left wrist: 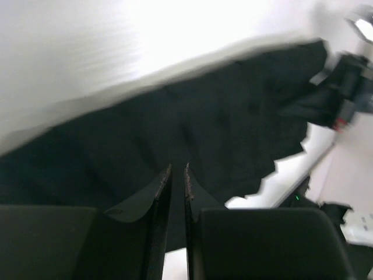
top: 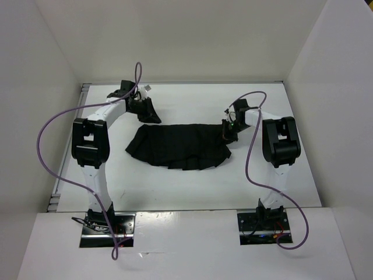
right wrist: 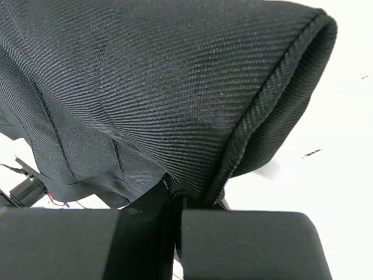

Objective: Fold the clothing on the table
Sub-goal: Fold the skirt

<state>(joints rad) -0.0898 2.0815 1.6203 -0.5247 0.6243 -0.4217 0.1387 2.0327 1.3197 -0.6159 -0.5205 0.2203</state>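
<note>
The clothing (top: 178,146) is a black pleated skirt lying spread and rumpled in the middle of the white table (top: 175,186). My right gripper (top: 227,131) is at the skirt's right end. In the right wrist view it (right wrist: 175,189) is shut on a hemmed edge of the clothing (right wrist: 145,76), which bulges up over the fingers. My left gripper (top: 148,112) hovers just beyond the skirt's far left corner, apart from it. In the blurred left wrist view its jaws (left wrist: 178,167) stand a narrow gap apart with nothing between them, and the clothing (left wrist: 221,116) lies beyond.
White walls (top: 41,87) enclose the table on the left, back and right. Purple cables (top: 44,146) loop off both arms. The arm bases (top: 105,224) sit at the near edge. Bare table (right wrist: 326,163) shows to the right of the pinched hem.
</note>
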